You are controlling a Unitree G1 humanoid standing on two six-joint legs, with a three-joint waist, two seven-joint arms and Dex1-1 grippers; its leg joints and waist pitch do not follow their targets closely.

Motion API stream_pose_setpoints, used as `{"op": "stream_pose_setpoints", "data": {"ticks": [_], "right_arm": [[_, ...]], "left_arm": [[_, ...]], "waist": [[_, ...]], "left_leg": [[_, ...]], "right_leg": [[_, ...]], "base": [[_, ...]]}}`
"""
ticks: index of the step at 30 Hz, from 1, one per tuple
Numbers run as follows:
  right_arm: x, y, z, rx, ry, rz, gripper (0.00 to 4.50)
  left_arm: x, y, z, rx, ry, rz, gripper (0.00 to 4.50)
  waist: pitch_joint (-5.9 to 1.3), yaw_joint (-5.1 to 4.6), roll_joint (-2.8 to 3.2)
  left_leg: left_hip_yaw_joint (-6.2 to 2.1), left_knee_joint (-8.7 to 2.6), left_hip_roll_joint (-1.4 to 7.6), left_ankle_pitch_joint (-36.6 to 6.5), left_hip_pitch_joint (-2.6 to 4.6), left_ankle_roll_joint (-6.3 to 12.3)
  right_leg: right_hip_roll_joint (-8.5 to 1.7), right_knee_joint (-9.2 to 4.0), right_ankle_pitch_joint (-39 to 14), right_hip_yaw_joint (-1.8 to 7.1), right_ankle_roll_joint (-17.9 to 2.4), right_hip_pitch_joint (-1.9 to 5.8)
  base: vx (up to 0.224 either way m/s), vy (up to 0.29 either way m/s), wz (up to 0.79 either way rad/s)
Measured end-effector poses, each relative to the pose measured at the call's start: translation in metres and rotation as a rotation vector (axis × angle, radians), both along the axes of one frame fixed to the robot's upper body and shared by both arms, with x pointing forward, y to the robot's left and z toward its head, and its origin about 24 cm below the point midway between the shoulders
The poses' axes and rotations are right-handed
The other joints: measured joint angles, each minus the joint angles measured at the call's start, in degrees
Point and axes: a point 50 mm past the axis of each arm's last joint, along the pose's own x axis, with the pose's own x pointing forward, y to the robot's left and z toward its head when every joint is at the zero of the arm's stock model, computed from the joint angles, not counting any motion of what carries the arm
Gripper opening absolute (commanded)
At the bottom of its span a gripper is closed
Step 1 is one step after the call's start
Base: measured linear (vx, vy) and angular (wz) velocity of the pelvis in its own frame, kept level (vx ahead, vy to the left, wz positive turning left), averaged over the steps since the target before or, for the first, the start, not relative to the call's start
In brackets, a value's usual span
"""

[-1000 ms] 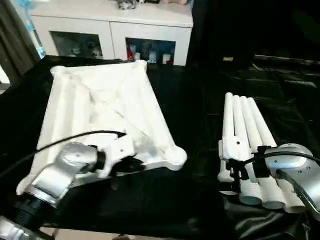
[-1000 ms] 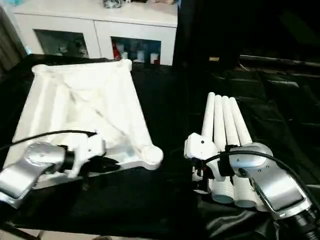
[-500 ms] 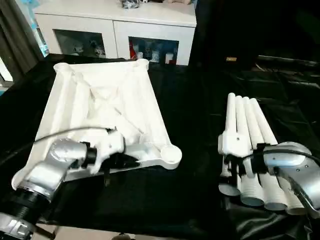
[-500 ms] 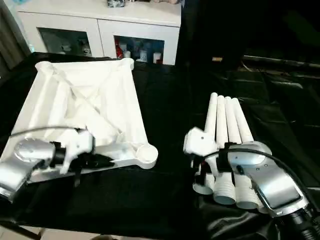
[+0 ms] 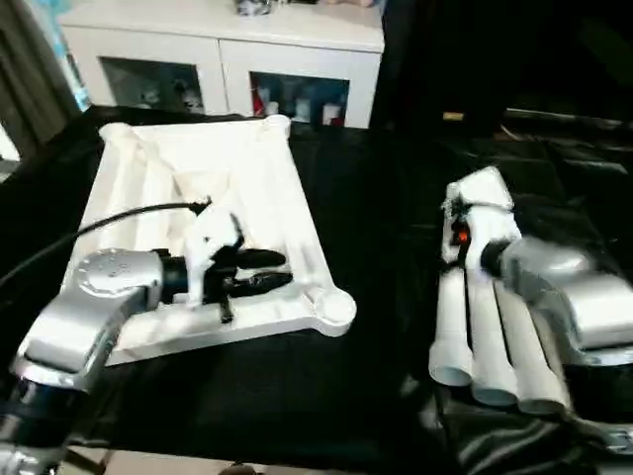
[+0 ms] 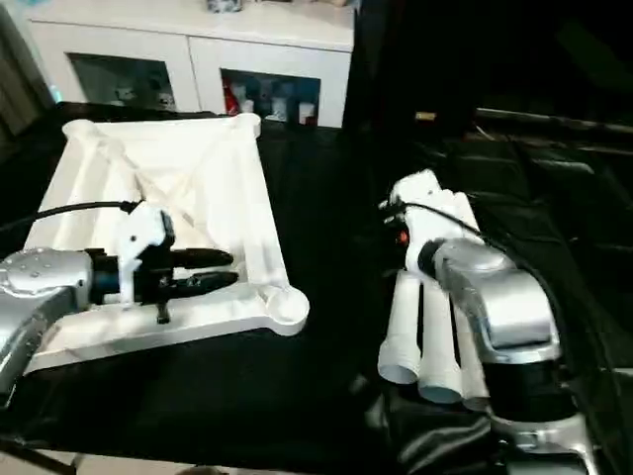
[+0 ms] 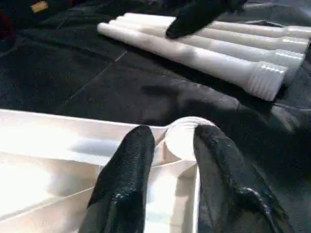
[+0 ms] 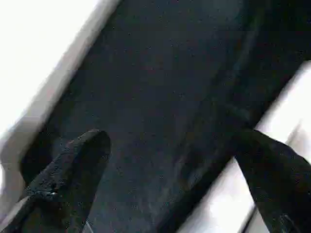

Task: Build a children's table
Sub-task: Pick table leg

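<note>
On the black-draped surface (image 5: 376,247), upside down at the robot's left, the white tabletop (image 5: 277,188) with ribbed underside showing — near corner socket (image 5: 336,309) close to the front edge. To the right, well apart across bare black cloth, the four legs (image 5: 485,346) side by side, threaded ends toward the robot. Behind the surface, a white glass-door cabinet (image 5: 227,59). Over the tabletop's near edge, the left hand (image 5: 275,271), fingers (image 7: 129,160) parted narrowly, nothing between them, pointing at the socket; a second ago nearly closed at that edge. Above the legs' far ends, the right hand (image 8: 165,184) spread wide, empty; earlier down at the threaded ends, now raised and turned.
</note>
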Motion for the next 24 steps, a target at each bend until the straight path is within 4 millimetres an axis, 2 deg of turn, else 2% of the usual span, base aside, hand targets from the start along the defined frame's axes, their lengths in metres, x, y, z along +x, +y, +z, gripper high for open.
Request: {"op": "stream_pose_setpoints", "data": {"ticks": [6,8,16,24], "right_arm": [[-0.008,0.003,-0.013,-0.022,0.178,-0.102,4.5],[-0.01,0.003,-0.01,-0.037,0.212,-0.13,4.5],[-0.017,-0.001,-0.015,-0.03,0.3,-0.175,4.5],[-0.02,0.0,-0.024,-0.018,0.347,-0.185,4.5]], "left_arm": [[-0.015,-0.021,-0.002,-0.017,0.057,-0.094,2.28],[-0.019,-0.026,0.0,-0.022,0.067,-0.127,2.62],[-0.029,-0.033,0.003,-0.027,0.096,-0.194,2.62],[-0.031,-0.035,0.0,-0.021,0.125,-0.202,2.62]], "waist": [[0.09,-0.01,-0.18],[0.09,0.05,-0.18],[0.09,0.08,-0.17],[0.08,0.08,-0.16]], "left_leg": [[0.02,-0.29,-0.01,0.28,0.01,-0.1],[0.02,-0.42,-0.01,0.51,0.08,-0.34],[0.02,-0.55,0.0,0.62,0.19,-0.52],[0.02,-0.55,-0.01,0.63,0.19,-0.54]], "right_leg": [[0.02,0.04,0.0,0.0,-0.01,-0.13],[0.03,0.05,0.01,-0.01,-0.02,-0.12],[0.05,0.08,0.05,0.0,0.0,-0.09],[0.06,0.08,0.06,0.0,0.0,-0.09]], "base": [[0.0,0.0,0.0],[0.0,0.0,0.0],[0.0,0.0,0.0],[0.0,0.0,0.0]]}}
